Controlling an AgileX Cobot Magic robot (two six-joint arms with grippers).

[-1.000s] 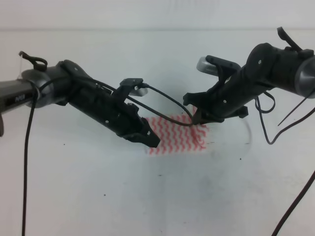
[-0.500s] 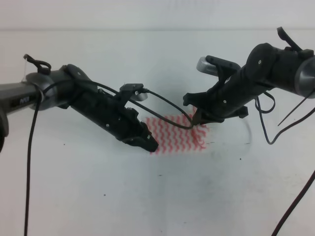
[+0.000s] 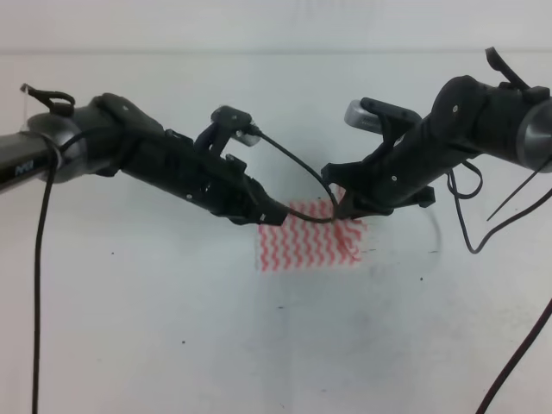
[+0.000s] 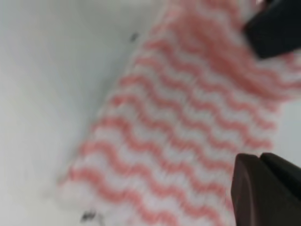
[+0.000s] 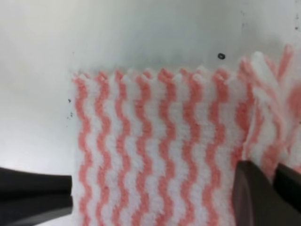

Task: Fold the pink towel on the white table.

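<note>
Pink towel (image 3: 306, 244) — compact folded rectangle near the white table's (image 3: 172, 345) middle. Left gripper (image 3: 274, 213) at its far-left corner, right gripper (image 3: 343, 205) at its far-right corner; grip states indeterminable. Risk: fingers snagging cloth, undoing the fold.

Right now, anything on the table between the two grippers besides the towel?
No. In the exterior high view only the pink towel spans from the left gripper to the right gripper; a black cable crosses above it. The white table holds nothing else there.
</note>
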